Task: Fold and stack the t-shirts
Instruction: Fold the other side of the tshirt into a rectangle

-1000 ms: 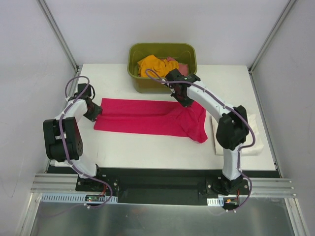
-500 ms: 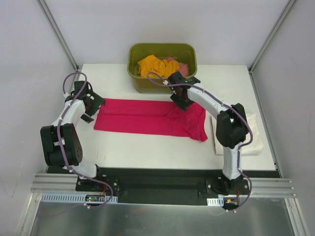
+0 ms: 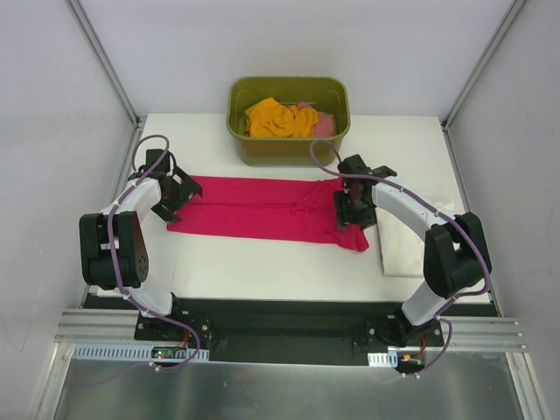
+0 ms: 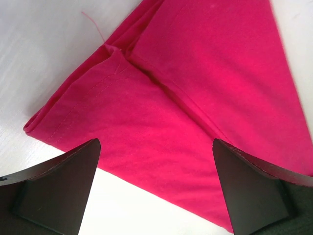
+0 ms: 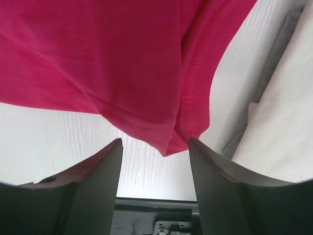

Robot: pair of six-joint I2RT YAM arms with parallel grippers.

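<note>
A crimson-pink t-shirt [image 3: 262, 210] lies flat as a long folded strip across the middle of the table. My left gripper [image 3: 182, 194] hovers over its left end, jaws wide open, with only cloth [image 4: 186, 98] and table under them. My right gripper [image 3: 348, 219] is over the strip's right end, open, and the shirt's near corner [image 5: 168, 142] lies on the table between the fingertips, apart from them. A folded cream-white t-shirt [image 3: 409, 245] lies at the right. An orange t-shirt [image 3: 276, 118] and a salmon-pink one [image 3: 324, 122] sit crumpled in the tub.
The olive-green tub [image 3: 289, 149] stands at the back centre, just behind the pink strip. The cream-white shirt [image 5: 286, 122] lies close beside my right gripper. The table's near edge and the black base rail [image 3: 280, 315] are just in front.
Both grippers have opened and let go of the crimson-pink shirt. The right arm swung from beside the tub to the strip's right end, which now lies flatter. The left gripper shifted slightly right.
</note>
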